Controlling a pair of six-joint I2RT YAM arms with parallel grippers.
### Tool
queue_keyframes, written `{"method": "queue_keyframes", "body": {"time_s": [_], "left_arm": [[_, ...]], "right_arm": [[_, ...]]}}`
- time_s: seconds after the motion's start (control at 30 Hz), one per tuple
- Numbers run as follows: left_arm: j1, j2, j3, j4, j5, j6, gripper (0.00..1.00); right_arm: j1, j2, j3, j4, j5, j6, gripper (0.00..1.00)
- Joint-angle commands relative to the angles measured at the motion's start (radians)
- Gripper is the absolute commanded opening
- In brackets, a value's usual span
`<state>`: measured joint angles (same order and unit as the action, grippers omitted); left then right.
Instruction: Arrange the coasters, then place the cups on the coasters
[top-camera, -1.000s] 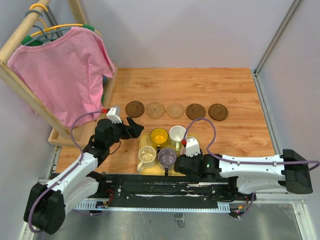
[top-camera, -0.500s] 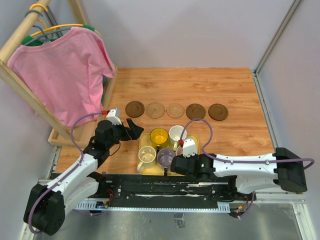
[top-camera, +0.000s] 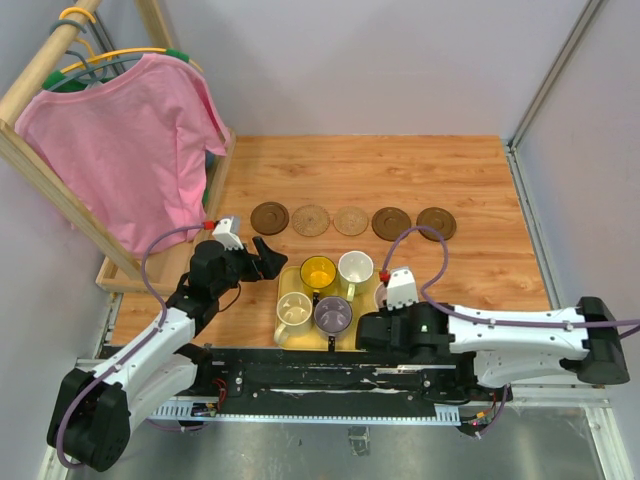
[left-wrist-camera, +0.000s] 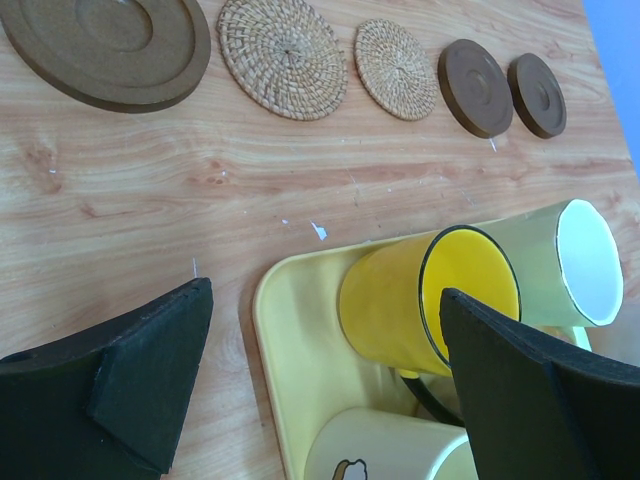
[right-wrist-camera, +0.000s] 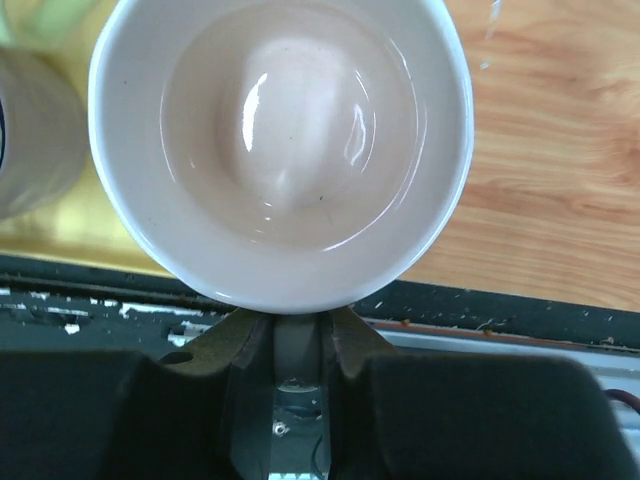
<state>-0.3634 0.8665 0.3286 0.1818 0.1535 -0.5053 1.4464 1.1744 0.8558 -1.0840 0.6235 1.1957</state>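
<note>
Right gripper (right-wrist-camera: 300, 350) had shifted rightward since the earlier frame, pinched on the handle of the pink cup (right-wrist-camera: 280, 130) at the right edge of the tray (top-camera: 288, 276). Counted five coasters (top-camera: 351, 220) in a far row, three brown and two woven, with four cups (top-camera: 355, 266) on the tray. Left gripper (left-wrist-camera: 325, 300) hung spread wide and empty beside the yellow cup (left-wrist-camera: 400, 300); a pink shirt (top-camera: 130, 140) on a rack (top-camera: 40, 165) stood far left.

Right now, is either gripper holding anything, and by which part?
The right gripper holds the pale pink cup by its handle. The left gripper is open, holding nothing.
</note>
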Motion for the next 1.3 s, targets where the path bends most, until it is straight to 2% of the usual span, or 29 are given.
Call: {"method": "queue_keyframes", "body": {"time_s": [0.0,0.1,0.17,0.33,0.53,0.73,0.87,0.97,1.27], "left_arm": [[-0.01,0.0,0.012,0.013,0.004,0.004,1.0],[-0.01,0.008,0.018,0.019,0.003,0.005,1.0],[-0.011,0.016,0.021,0.03,0.002,0.005,1.0],[-0.011,0.052,0.035,0.045,-0.008,0.015,1.0],[-0.011,0.095,0.057,0.066,-0.02,0.019,1.0],[-0.011,0.133,0.075,0.085,-0.031,0.021,1.0],[-0.01,0.14,0.089,0.082,-0.046,0.025,1.0],[-0.011,0.124,0.098,0.074,-0.064,0.029,1.0],[-0.009,0.111,0.134,0.035,-0.15,0.033,1.0]], "right_arm": [[0.005,-0.12,0.044,-0.18,0.256,0.131,0.01],[-0.074,-0.204,0.055,-0.177,0.311,0.083,0.01],[-0.164,-0.253,0.057,-0.129,0.313,-0.013,0.01],[-0.474,-0.321,0.02,0.151,0.216,-0.439,0.01],[-0.827,-0.245,0.008,0.437,0.017,-0.754,0.01],[-1.078,-0.098,0.031,0.663,-0.182,-0.902,0.01],[-1.177,0.02,0.06,0.791,-0.27,-0.991,0.01],[-1.227,0.114,0.105,0.826,-0.322,-1.041,0.01],[-1.303,0.291,0.171,0.922,-0.378,-1.114,0.01]]}}
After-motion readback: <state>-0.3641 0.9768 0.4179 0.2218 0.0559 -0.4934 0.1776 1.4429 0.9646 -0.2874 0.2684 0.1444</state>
